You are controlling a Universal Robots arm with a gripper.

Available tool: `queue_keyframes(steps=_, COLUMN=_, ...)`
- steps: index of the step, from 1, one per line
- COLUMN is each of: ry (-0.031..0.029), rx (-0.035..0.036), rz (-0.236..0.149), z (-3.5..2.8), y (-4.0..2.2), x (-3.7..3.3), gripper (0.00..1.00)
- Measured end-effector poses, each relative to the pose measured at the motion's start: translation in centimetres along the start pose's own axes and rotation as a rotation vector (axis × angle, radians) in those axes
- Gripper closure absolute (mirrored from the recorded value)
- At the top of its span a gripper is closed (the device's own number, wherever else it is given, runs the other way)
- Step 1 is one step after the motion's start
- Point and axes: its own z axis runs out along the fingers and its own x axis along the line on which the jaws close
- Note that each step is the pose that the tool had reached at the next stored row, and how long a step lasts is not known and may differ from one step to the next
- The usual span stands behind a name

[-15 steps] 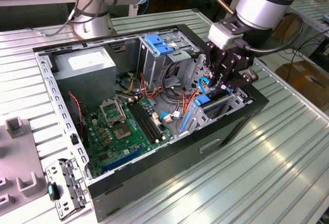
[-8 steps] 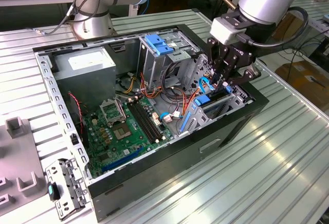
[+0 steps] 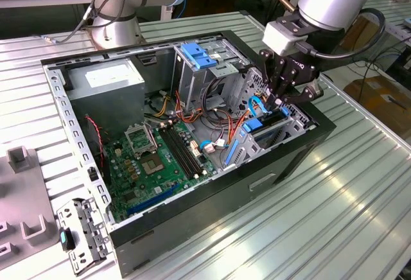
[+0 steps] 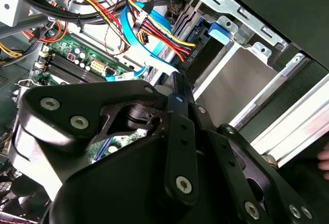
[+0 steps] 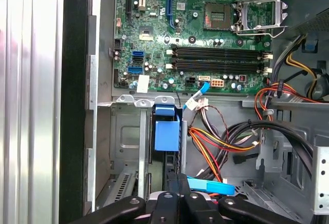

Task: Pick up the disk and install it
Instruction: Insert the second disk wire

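Note:
The disk [image 3: 262, 126] stands on edge in the drive bay at the case's corner on the exterior view's right, its blue bracket showing. In both wrist views its blue tab [image 5: 167, 131] [image 4: 219, 32] sits at the slot's end. My gripper [image 3: 278, 105] hangs directly over the bay, fingers drawn together and pointing down at the disk's upper edge. In the first wrist view the fingertips [image 5: 177, 182] sit at the near end of the disk. Whether they touch it is hidden.
The open computer case [image 3: 292, 158] lies on a ribbed metal table. Blue and orange-red cables [image 3: 247, 110] crowd beside the bay. The motherboard [image 3: 160, 158], a grey power supply [image 3: 106, 81] and a blue-topped drive cage [image 3: 199, 58] fill the case. A metal bracket [image 3: 80, 232] lies outside.

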Motion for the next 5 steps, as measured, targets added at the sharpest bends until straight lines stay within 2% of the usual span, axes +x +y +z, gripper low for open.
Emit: queue_keyframes(steps=5, ry=0.0000, rx=0.0000, rz=0.000, z=-0.04, y=0.00, x=0.00, gripper=0.89)
